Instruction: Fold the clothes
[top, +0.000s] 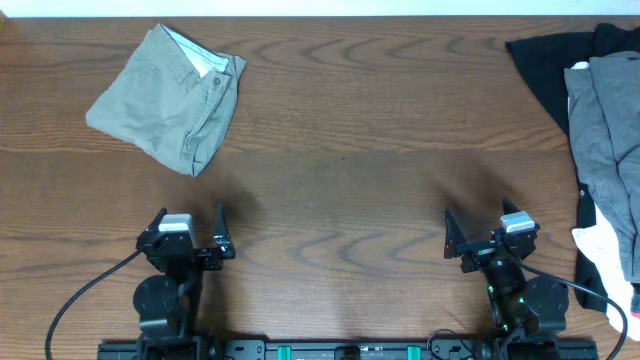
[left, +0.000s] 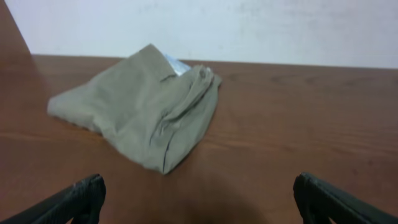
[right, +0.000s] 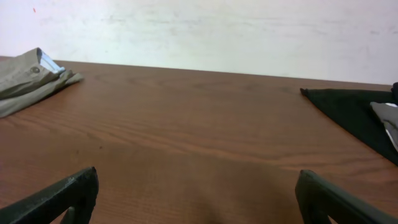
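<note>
Our left end effector (top: 190, 222) and right end effector (top: 480, 228) sit nearest, at the front edge of the tabletop (top: 350, 150). Each has its fingers spread wide with nothing between them. We read this as a parked, neutral pose: both arms are drawn in and clear of the cloth, so neither one crowds the working area. From the left wrist view, the bare wood runs straight ahead to the khaki-green shorts (top: 170, 95), which lie well apart from both arms in the far left part of the tabletop, resting flat and touched by nothing. They look doubled over into a compact, slightly skewed bundle, with the waistband uppermost toward the far edge and a strip of lighter lining showing there. We judge the fold loose rather than crisp, since the right-hand edge bunches into ridges. At the far right lies a separate heap, a black garment (top: 545, 60) under a grey garment (top: 610, 130), probably set aside there to keep it out of the way. We can read no brand, label or writing anywhere.
</note>
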